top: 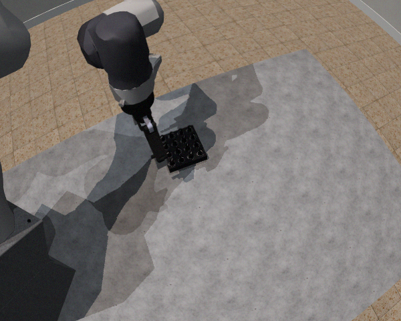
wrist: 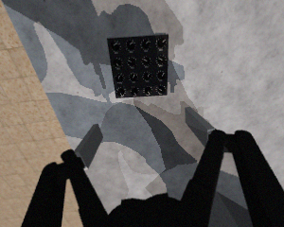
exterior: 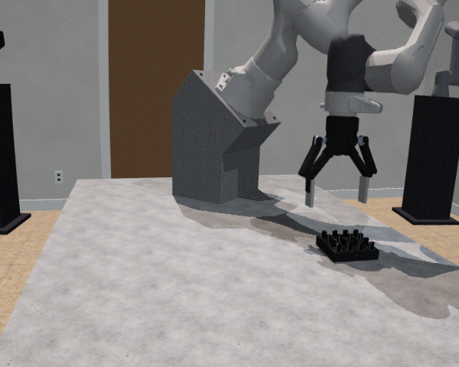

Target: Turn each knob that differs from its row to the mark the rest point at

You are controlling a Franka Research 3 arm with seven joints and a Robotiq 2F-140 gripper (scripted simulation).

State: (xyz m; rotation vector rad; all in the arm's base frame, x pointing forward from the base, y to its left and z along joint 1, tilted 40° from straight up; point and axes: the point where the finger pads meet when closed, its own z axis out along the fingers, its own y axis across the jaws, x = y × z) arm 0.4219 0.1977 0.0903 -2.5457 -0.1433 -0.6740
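Note:
The black knob box point(top: 189, 164) point(exterior: 355, 256) point(wrist: 139, 53) stands on the table, with its knobs upward in a four-by-four grid. In the wrist view it lies at the top centre, beyond the fingers. The white lines and marks are small there; I cannot read the printed names or tell surely where each knob points, nor make out the socket. My gripper point(exterior: 336, 203) point(wrist: 142, 123) is wide open and empty, pointing down. It hangs well above the table, off to the robot-base side of the box. In the top view it covers a little of the box's left edge.
The grey table point(top: 262, 207) point(exterior: 162, 276) carries the box near one long edge, with tiled floor point(wrist: 14, 123) beyond. The robot's dark base point(exterior: 206, 157) stands at the table's far end in the exterior view. Shadows of the arm fall over and around the box.

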